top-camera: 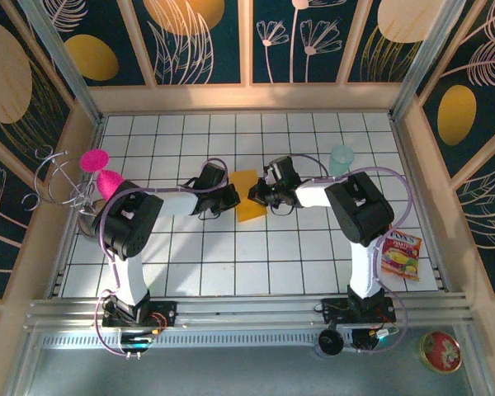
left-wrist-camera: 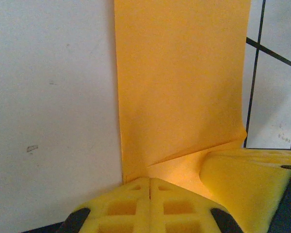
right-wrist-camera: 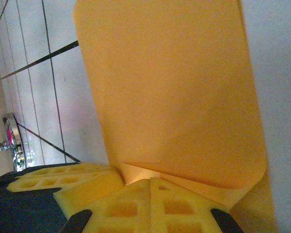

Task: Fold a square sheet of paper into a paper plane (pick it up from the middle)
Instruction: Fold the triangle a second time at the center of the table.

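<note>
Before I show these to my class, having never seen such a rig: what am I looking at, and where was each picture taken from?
These are two robot arms bolted at the near edge of a tiled table. The overhead picture looks down from above and behind them. The other two come from a camera on each wrist, so the yellow blocks at the bottom are that arm's own fingers. The left gripper and right gripper meet at an orange-yellow sheet of paper mid-table. Both are shut, with their fingertips at the paper's folded edge. Whether they pinch it or only press on it, I cannot tell. Also on the table are a pale teal cup and a snack packet.
</note>
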